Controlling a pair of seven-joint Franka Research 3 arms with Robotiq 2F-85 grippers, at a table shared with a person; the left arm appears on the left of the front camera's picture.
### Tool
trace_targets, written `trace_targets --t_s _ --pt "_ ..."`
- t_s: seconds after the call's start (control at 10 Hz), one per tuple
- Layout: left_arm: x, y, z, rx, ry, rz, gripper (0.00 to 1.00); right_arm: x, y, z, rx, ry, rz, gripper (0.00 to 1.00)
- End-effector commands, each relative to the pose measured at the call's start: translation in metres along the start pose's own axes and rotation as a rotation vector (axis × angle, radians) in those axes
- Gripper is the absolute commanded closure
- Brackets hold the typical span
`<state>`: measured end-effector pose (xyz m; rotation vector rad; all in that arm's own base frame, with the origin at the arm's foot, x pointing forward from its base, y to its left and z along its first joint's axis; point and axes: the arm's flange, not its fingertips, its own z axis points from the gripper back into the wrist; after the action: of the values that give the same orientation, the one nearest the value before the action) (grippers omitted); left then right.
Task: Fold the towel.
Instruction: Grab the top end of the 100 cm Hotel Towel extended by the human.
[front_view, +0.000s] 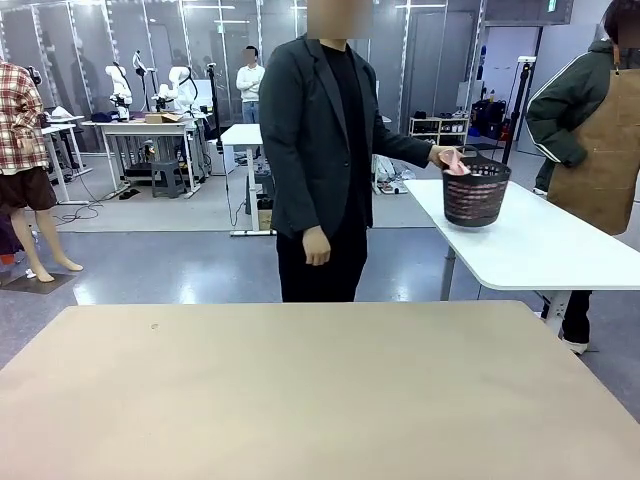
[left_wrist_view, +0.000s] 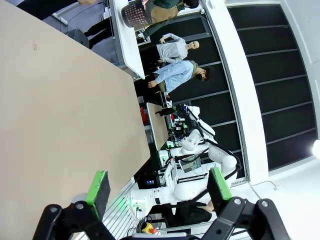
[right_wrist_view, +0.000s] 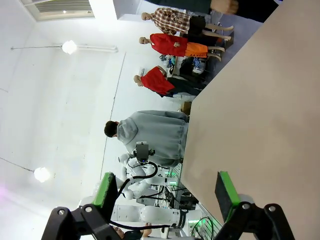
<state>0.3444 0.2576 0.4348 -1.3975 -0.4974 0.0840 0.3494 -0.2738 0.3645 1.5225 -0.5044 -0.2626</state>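
Tabletop of broad beige laminate is seen before a person in a dark jacket, who stands at its far edge. On a second, white tabletop to the robot's right, a dark woven basket is set. The left claw and the right claw are each held wide open in the air, with nothing gripped or touched. The salmon-pink terry towel is held at the basket's rim by the person's hand.

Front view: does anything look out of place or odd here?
Only the towel: it is bunched at the rim of the dark basket on the white side table, in the person's hand, away from the beige table. Nothing looks spilled or damaged.
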Motion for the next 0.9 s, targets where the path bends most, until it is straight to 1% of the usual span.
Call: trace_targets --t_s 0.0,0.8 --pt "-0.0010 -0.0017 0.0012 0.010 0.007 -0.006 0.00 -0.0007 0.0006 0.0013 -0.012 0.013 -0.003 0.00" --pt "-0.0010 -0.0017 0.0012 0.010 0.007 -0.006 0.00 -0.0007 0.0006 0.0013 -0.012 0.013 -0.003 0.00"
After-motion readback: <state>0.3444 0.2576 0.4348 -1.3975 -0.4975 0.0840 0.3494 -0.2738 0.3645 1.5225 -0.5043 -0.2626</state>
